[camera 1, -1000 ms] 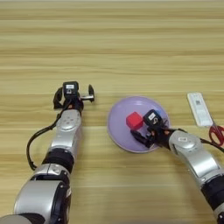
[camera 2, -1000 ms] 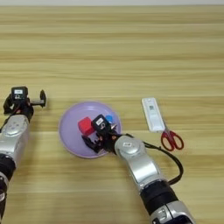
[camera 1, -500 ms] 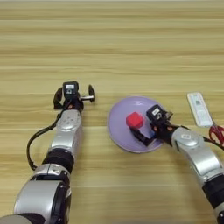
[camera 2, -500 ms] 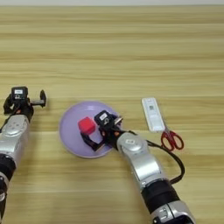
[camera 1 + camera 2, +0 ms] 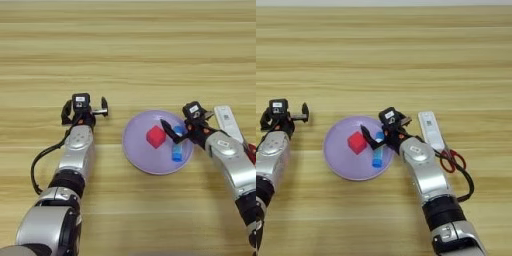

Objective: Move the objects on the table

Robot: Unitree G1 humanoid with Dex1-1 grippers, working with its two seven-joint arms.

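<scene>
Two objects, the red cube [image 5: 155, 136] and the blue glue stick [image 5: 177, 149], lie on the lilac plate [image 5: 137, 155], the released right end effector [image 5: 176, 127] hovering over the stick, left end effector [image 5: 84, 111] idle on the worktop [image 5: 128, 55], fingers apart.

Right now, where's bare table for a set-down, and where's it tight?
Free: the table beyond both grippers, and the strip between left gripper and lilac plate. Crowded: right gripper over the plate beside red cube and glue stick; white device and scissors alongside.
</scene>
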